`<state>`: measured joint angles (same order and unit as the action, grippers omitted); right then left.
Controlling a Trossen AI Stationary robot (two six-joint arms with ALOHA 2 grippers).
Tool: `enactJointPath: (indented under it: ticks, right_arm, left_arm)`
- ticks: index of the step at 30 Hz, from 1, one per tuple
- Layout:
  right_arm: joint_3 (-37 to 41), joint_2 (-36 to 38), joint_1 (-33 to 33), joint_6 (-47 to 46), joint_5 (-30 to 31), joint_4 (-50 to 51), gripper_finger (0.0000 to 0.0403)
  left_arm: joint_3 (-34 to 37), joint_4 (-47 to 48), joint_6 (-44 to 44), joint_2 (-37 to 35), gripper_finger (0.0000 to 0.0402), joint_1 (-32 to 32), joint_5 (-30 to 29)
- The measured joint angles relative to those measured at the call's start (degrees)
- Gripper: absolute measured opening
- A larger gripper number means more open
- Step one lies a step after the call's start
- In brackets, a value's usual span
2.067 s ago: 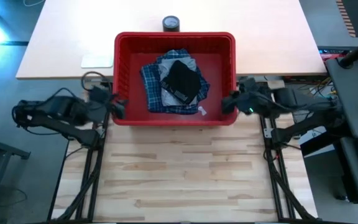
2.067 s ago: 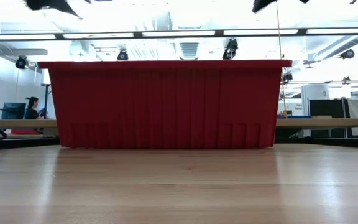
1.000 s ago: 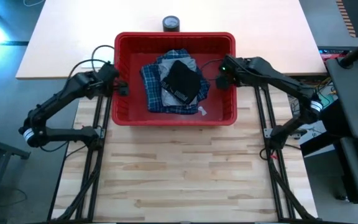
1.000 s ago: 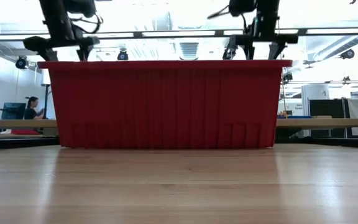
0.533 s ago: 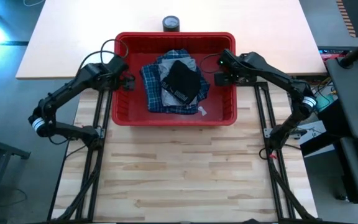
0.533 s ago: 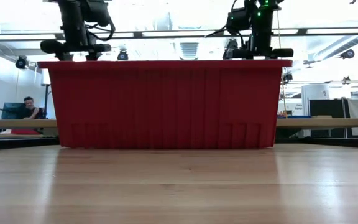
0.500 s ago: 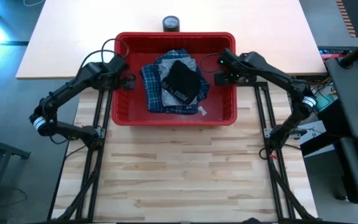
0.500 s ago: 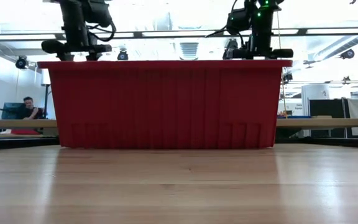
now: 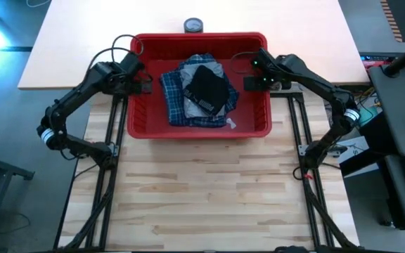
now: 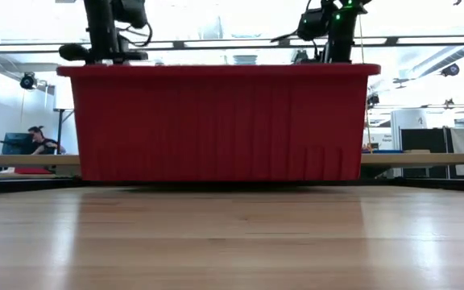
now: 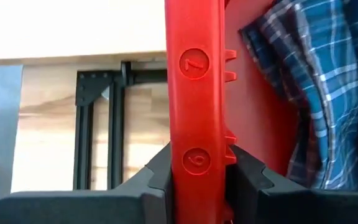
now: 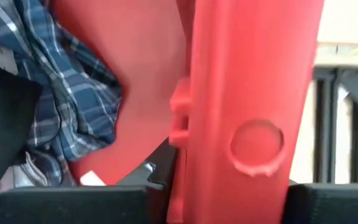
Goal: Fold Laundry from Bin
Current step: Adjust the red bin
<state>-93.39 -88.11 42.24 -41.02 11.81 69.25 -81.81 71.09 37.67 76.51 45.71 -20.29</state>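
The left gripper (image 9: 138, 83) is clamped on the left rim of the red bin (image 9: 200, 128), at the frame's upper centre; the right gripper (image 9: 257, 82) is clamped on the right rim. In the left wrist view the rim (image 11: 195, 93) shows embossed circles reading 7 and 6. Inside lies the laundry: a blue plaid shirt (image 9: 176, 102), a grey garment (image 9: 201, 65) and a black garment (image 9: 207, 86) on top. A dark round object (image 9: 193, 25) sits just above the bin. In the low view a seated person (image 10: 35, 139) appears far left.
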Motion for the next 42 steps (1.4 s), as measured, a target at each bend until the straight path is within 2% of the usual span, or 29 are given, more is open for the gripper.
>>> enactJointPath:
  ticks: [7, 17, 25, 30, 31, 33, 35, 38, 42]
  right_arm:
    - [-6.8, -0.6, 1.9, 4.0, 3.5, -2.6, 0.0070]
    - [-15.2, -9.6, 10.2, 11.1, 2.4, -8.5, 0.0069]
    - [-26.5, -19.1, 15.6, 16.0, 0.0, -6.9, 0.0076]
    - [-35.6, -25.5, 18.9, 18.4, -2.5, -6.3, 0.0076]
    - [-37.6, -26.6, 19.3, 19.0, -2.8, -6.1, 0.0079]
    - [-41.2, -28.6, 19.9, 19.6, -3.0, -6.2, 0.0088]
    - [-41.6, -28.9, 19.9, 19.8, -2.1, -8.8, 0.0103]
    - [-41.1, -28.9, 20.0, 19.8, -2.7, -9.7, 0.0135]
    - [-41.1, -28.8, 20.0, 20.0, -3.4, -9.1, 0.0186]
  left_arm:
    - [-8.8, -0.6, -2.5, 2.5, 0.0089, 0.6, -2.5]
    - [-22.8, -3.1, -7.4, 17.7, 0.0090, 6.8, -4.3]
    - [-39.6, 0.0, -11.9, 31.3, 0.0091, 11.4, -3.1]
    - [-53.3, 2.9, -13.2, 40.2, 0.0094, 13.9, -1.4]
    - [-53.4, 1.5, -13.6, 40.9, 0.0096, 14.1, -1.5]
    - [-49.4, -2.9, -14.1, 39.2, 0.0101, 14.4, -0.9]
    - [-48.0, -4.2, -13.1, 39.0, 0.0109, 14.5, -0.4]
    - [-47.8, -4.5, -13.9, 39.6, 0.0128, 14.6, -0.5]
    - [-50.5, -3.3, -15.6, 39.9, 0.0174, 14.6, 0.7]
